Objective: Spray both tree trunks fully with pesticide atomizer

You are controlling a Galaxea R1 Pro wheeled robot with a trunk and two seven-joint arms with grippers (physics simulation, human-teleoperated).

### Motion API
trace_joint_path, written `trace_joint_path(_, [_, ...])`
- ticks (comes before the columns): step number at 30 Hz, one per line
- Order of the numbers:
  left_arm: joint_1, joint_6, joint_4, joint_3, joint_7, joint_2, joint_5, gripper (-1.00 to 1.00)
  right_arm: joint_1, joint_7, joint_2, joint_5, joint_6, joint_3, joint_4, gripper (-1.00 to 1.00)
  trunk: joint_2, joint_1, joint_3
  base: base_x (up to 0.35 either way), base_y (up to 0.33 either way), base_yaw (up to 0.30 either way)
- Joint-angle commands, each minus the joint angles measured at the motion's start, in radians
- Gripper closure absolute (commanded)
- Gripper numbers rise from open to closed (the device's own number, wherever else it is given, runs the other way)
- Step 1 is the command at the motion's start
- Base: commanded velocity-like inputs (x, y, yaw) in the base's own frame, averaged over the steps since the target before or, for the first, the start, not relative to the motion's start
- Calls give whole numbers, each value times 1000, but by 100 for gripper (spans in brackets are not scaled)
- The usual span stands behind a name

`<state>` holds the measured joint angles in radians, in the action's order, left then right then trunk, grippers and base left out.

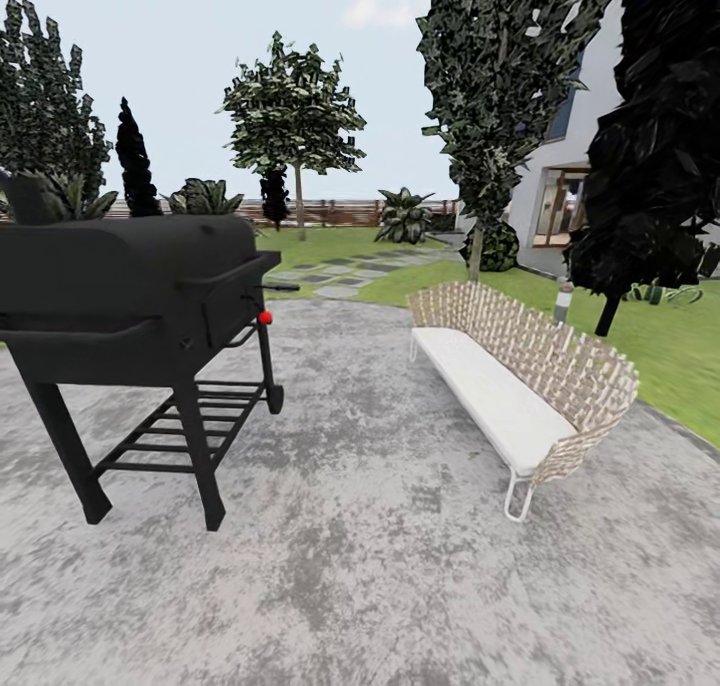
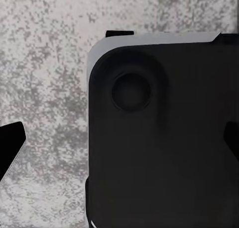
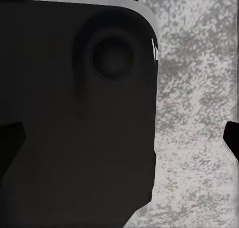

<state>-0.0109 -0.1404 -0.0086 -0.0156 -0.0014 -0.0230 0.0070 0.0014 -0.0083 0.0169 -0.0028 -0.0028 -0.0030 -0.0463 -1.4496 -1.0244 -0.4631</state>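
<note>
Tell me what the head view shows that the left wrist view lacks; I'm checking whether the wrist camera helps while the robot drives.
Head view alone: a black grill at left, a wicker bench with a white seat at right, lawn, a stepping-stone path, a broad-crowned tree by the slatted fence, dark conifers, and a pale house.

Left wrist view alone: a dark rounded part of the robot's body and the dark tips of the left claw, which looks open.

Both share the mottled grey paving.
</note>
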Motion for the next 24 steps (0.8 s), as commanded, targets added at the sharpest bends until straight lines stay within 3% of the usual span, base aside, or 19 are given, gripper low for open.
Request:
trace_joint_path(1, [-1, -4, 1, -1, 0, 0, 1, -100, 0, -1, 0, 0, 0, 0, -1, -100, 0, -1, -1, 335, 0, 0])
trace_joint_path(24, [-1, -4, 1, -1, 0, 0, 1, -100, 0, -1, 0, 1, 0, 1, -1, -100, 0, -1, -1, 335, 0, 0])
